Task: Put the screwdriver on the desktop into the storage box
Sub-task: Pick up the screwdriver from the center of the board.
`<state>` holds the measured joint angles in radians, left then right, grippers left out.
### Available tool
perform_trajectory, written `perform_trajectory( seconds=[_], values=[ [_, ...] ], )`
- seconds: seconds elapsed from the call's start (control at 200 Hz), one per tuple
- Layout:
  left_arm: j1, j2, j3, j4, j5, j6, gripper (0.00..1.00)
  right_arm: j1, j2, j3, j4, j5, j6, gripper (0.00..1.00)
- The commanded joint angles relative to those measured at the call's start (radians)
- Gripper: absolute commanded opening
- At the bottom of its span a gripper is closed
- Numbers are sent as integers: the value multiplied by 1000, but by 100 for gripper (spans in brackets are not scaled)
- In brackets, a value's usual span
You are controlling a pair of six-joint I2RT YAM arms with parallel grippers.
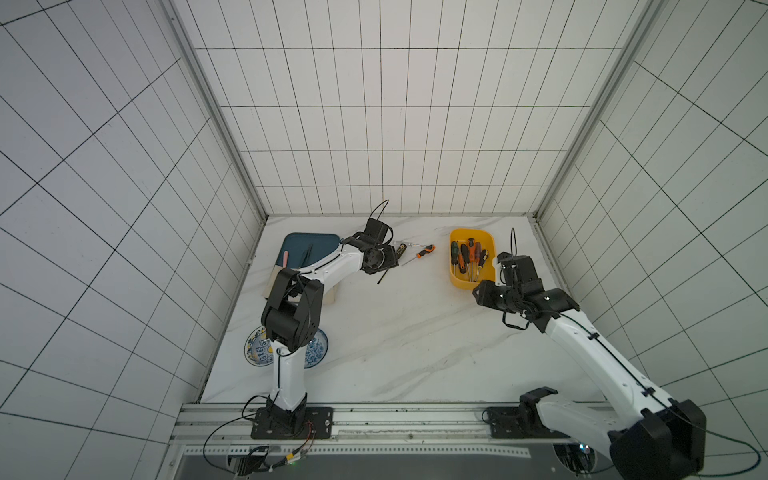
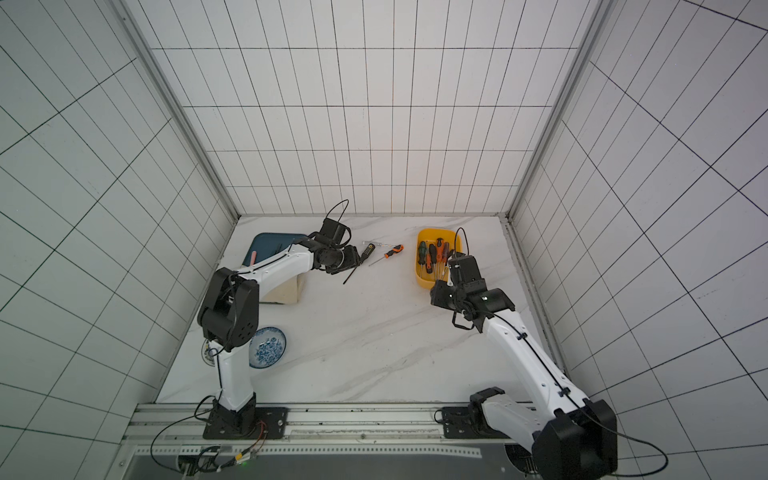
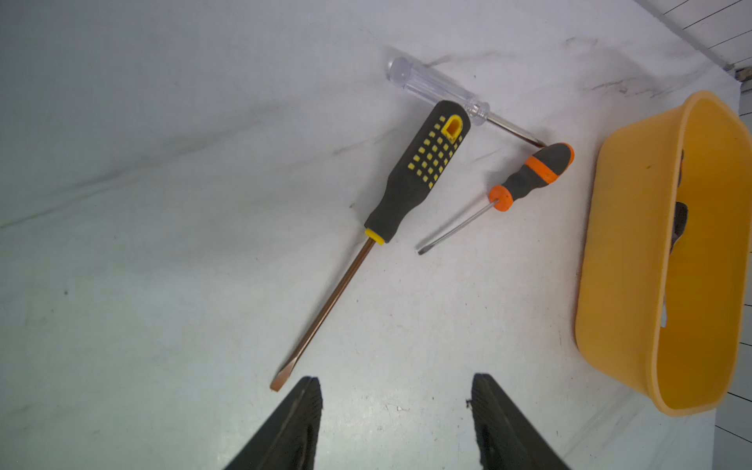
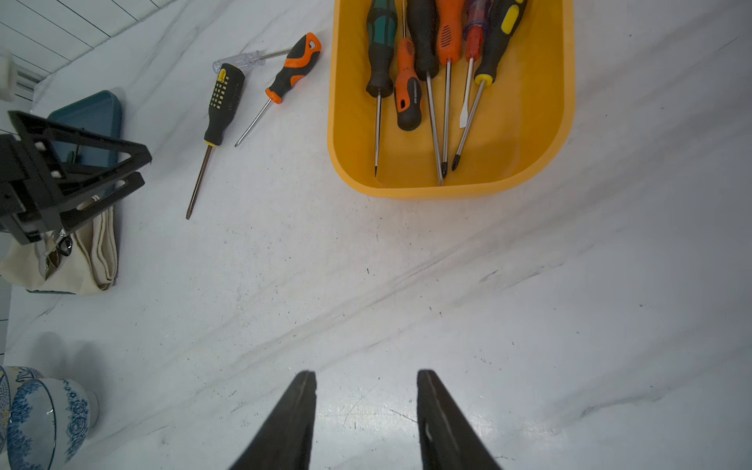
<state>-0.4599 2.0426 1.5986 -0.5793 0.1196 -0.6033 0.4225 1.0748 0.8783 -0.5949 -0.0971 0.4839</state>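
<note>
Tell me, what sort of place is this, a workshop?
Probably a robot test cell, not a real workshop: white grid-lined wall panels enclose a white marble-veined tabletop, a white left robot arm and right robot arm stand on a metal rail, and a yellow plastic storage box holds screwdrivers.

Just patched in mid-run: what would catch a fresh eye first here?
The yellow plastic storage box at the far right of the white marbled desktop draws the eye, several screwdrivers lying in it. Left of it on the bare top lie three more: a black-and-yellow-handled screwdriver, a small orange-and-black one and a clear-handled one. The left gripper hangs open near the first one's tip.
</note>
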Motion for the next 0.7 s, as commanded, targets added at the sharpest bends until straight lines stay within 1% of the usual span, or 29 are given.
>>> perform_trajectory(
  seconds=[0.0,0.165,0.32,0.45,0.615,0.695],
  values=[
    [12,81,108,-58,-45,116,60,14,-43,-49,-28,6,16,44],
    [13,203,271,-119,-69,204,57,17,-72,-67,-41,13,24,44],
    [12,281,393,-166,-69,242,56,20,-85,-73,-58,19,21,44],
    [10,322,439,-178,-62,249,55,21,-90,-92,-60,29,25,44],
    [0,357,454,-181,-57,262,54,21,-83,-115,-43,27,38,44],
    [-9,371,463,-183,-59,270,52,21,-73,-119,-41,29,35,44]
  ],
)
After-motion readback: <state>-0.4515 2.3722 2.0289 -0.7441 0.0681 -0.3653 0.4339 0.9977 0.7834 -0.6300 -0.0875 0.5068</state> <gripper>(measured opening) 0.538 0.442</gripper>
